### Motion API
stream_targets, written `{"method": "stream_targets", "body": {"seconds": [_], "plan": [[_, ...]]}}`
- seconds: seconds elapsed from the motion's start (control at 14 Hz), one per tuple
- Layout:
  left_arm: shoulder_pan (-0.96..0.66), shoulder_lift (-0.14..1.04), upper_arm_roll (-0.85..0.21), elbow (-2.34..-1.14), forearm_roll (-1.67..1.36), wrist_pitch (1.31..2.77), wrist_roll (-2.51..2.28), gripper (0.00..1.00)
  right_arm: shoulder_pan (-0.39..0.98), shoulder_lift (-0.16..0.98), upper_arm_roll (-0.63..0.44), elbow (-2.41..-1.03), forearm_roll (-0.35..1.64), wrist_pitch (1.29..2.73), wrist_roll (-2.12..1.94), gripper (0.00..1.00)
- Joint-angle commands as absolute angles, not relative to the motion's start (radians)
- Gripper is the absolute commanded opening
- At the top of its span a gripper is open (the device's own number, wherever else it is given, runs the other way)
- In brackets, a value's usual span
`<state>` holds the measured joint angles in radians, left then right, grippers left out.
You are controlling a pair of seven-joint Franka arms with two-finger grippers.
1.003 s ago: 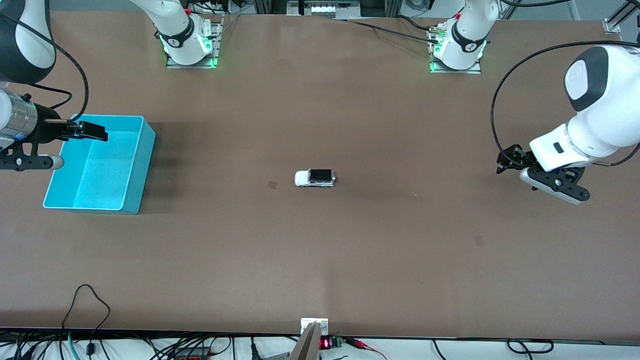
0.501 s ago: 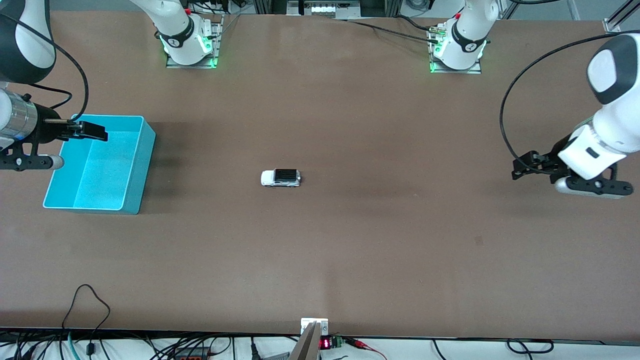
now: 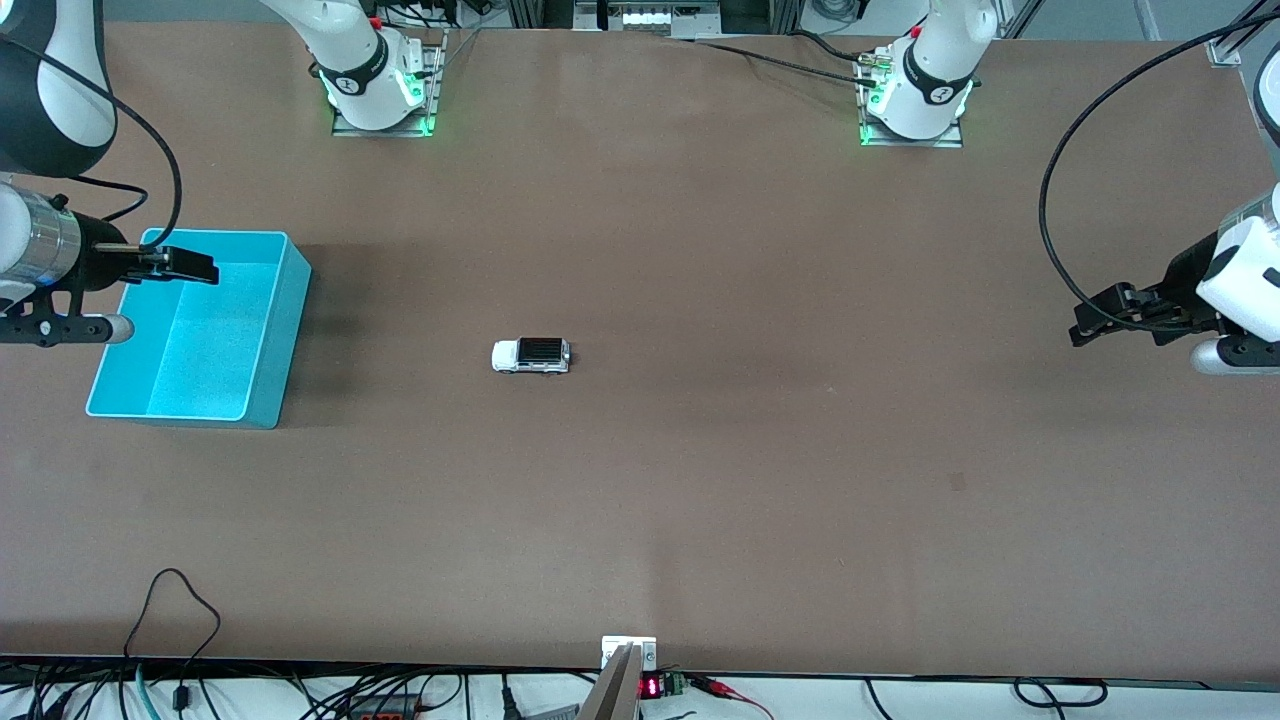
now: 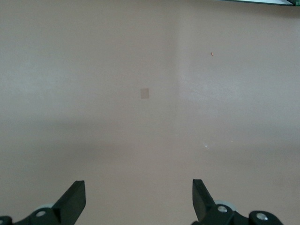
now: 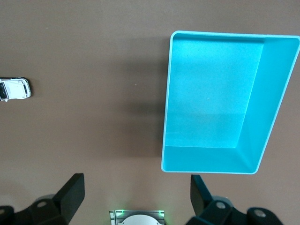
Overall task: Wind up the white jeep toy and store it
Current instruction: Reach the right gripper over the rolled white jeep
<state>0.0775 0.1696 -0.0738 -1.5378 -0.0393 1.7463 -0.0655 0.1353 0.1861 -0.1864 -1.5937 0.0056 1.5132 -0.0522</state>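
Note:
The white jeep toy [image 3: 530,355], with its black ribbed roof, stands alone on the brown table near the middle. It also shows at the edge of the right wrist view [image 5: 14,89]. The empty teal bin [image 3: 285,340] sits at the right arm's end of the table and shows in the right wrist view [image 5: 272,108]. My right gripper [image 3: 185,266] hangs open and empty over the bin's rim [image 5: 136,183]. My left gripper [image 3: 1095,318] is open and empty over bare table at the left arm's end [image 4: 138,187], well apart from the jeep.
The two arm bases [image 3: 380,90] [image 3: 915,100] stand along the table edge farthest from the front camera. Cables [image 3: 180,620] lie at the nearest edge. A small tape mark [image 4: 145,93] is on the table in the left wrist view.
The jeep has rolled across the table toward the bin. My left arm has drawn back toward its own end of the table. My right gripper has hardly moved.

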Motion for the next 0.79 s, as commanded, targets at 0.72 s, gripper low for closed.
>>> {"method": "stream_targets", "body": {"seconds": [0.72], "plan": [[0.087, 0.193, -0.051, -1.493, -0.051, 1.692, -0.077, 1.0, 0.189, 0.2, -0.183, -1.666, 0.006, 1.563, 0.136, 1.0]]}}
